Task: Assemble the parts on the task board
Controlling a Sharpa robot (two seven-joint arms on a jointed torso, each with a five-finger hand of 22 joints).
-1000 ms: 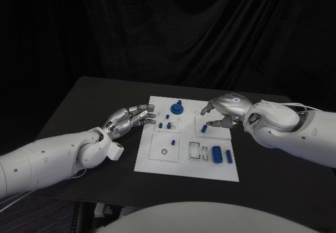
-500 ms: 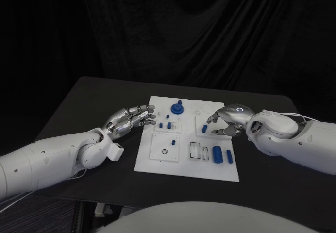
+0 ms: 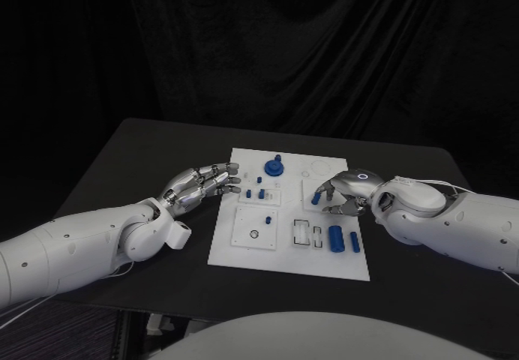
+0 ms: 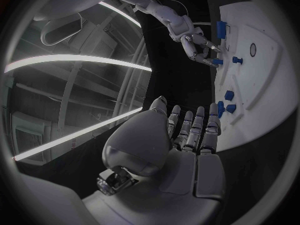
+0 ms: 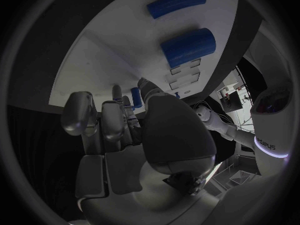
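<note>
R hand at a peg, L hand idle beside the board.
Head view: I see silver right hand (image 3: 344,189) reaching around small blue peg (image 3: 316,198) mid-frame on white plastic task board (image 3: 283,255); silver left hand (image 3: 200,184) centre-left, fingers apart, empty. R wrist: peg (image 5: 135,96) near fingertips.

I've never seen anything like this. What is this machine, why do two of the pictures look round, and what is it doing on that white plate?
It is a robot with two white arms, each ending in a silver hand. The square picture comes from a camera on its head, looking down at a black table. The round ones come from fisheye cameras at each wrist, behind that hand, so straight edges bend.

On the table lies a white task board carrying small blue parts, among them a thick blue cylinder and a blue knob. The left hand is beside the board's edge, fingers apart, holding nothing. The right hand reaches over the board, fingers around a small blue peg; whether it actually grips it is hard to tell.
</note>
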